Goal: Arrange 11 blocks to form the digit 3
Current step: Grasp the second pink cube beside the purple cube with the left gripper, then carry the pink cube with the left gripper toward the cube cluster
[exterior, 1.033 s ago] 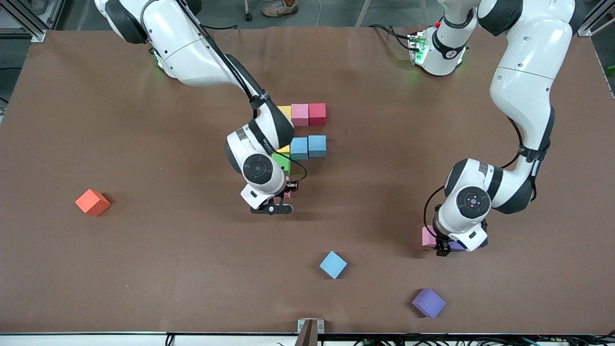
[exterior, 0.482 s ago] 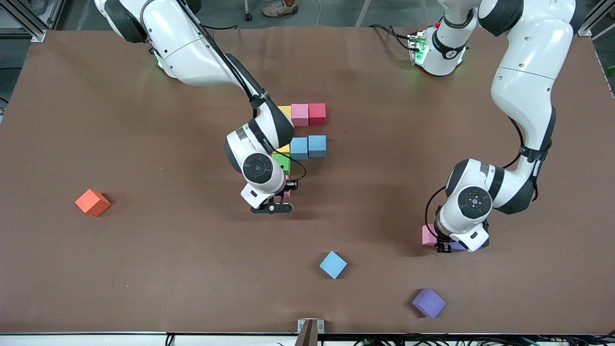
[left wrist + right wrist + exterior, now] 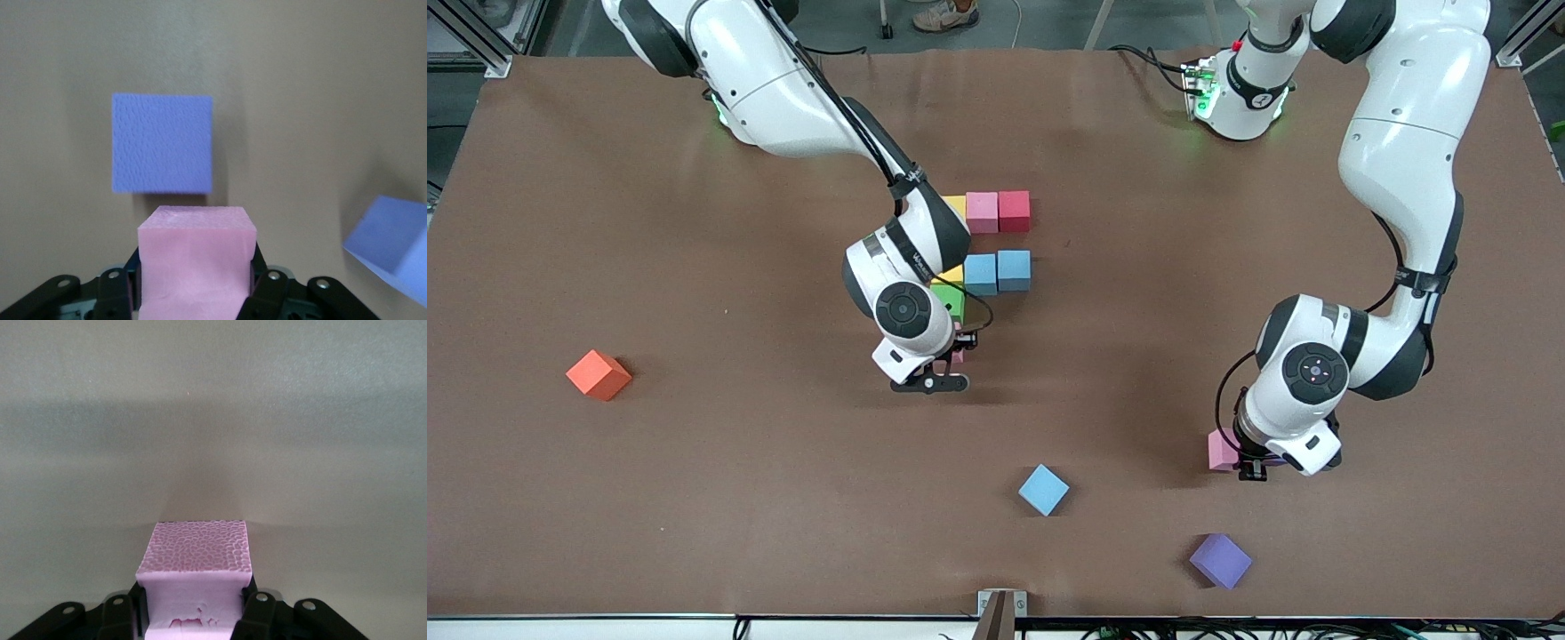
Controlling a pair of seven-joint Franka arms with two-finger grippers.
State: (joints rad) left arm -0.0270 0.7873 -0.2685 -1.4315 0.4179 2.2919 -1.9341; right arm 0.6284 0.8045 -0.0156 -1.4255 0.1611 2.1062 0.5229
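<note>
A: Blocks, front view. Partial figure near the bench's middle: yellow block (image 3: 955, 206), pink block (image 3: 982, 212) and red block (image 3: 1014, 211) in one touching bar; nearer the camera, two light blue blocks (image 3: 997, 271) side by side, with a green block (image 3: 950, 300) partly under the right arm. Loose: a light blue cube (image 3: 1043, 489) and a purple cube (image 3: 1220, 560) toward the bench's near edge; an orange cube (image 3: 599, 374) toward the right arm's end, not for use.
B: Grippers?
A: Right gripper (image 3: 958, 348) low by the green block, with pink showing between its fingers. Left gripper (image 3: 1249, 458) low toward its own end, at a second pink cube (image 3: 1221, 449).
B: Left wrist view?
A: Jaws clamped on the pink cube (image 3: 197, 263); purple cubes lie just ahead.
B: Right wrist view?
A: Jaws closed on its pink cube (image 3: 195, 580), bare bench ahead.
B: Handling note?
A: Foam dents, so grip lightly. Judgement: lift the left cube straight up clear of the purple ones; set the right cube square, touching the green block.
</note>
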